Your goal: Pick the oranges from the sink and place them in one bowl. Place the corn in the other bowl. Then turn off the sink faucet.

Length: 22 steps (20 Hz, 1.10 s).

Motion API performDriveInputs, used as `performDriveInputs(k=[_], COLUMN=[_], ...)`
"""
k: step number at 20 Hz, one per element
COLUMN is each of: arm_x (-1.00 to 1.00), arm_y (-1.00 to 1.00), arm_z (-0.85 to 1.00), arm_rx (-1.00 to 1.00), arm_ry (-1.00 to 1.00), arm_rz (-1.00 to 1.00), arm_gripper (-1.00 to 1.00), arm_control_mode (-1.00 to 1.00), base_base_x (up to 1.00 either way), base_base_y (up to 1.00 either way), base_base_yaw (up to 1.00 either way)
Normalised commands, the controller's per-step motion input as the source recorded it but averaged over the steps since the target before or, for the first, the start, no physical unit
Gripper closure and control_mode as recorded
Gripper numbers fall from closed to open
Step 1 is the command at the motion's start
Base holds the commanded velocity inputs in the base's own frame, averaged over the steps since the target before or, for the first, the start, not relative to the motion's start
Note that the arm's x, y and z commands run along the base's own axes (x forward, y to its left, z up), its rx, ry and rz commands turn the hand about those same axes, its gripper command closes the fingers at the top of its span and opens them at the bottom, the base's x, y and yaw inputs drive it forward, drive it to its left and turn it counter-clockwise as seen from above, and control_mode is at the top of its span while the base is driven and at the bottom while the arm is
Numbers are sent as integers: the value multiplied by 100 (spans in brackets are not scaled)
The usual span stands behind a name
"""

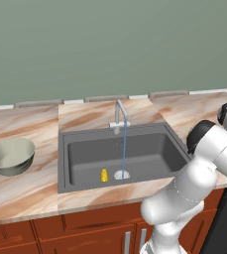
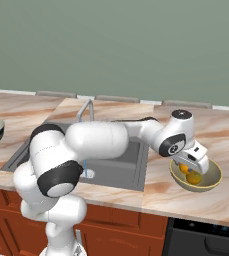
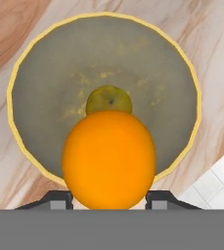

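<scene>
The claw (image 2: 194,171) pinches an orange (image 3: 108,158) over the olive bowl (image 3: 35,73) (a second orange (image 3: 108,99) lies inside); corn (image 1: 104,175) sits in the sink (image 1: 85,158).

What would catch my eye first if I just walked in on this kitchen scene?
Probably the big orange held in the tool, hanging just over the olive bowl on the counter right of the sink, where another orange already lies. Next, the thin stream still running from the faucet, with the yellow corn beside the drain.
</scene>
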Motion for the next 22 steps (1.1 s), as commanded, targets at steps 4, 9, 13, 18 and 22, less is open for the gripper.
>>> performDriveInputs(k=[4,9,13,18,22], arm_x=[0,6,14,15,10], arm_y=[-23,-15,-1,0,-9], arm_z=[-2,-1,-6,-9,-11], arm_rx=[0,0,0,0,0], arm_ry=[0,0,0,0,0], arm_rz=[0,0,-1,0,0], arm_gripper=[100,100,100,100,100], arm_control_mode=[-100,-100,-100,-100,-100], base_base_x=[0,0,0,0,0], base_base_y=[0,0,0,0,0], base_base_yaw=[0,0,0,0,0])
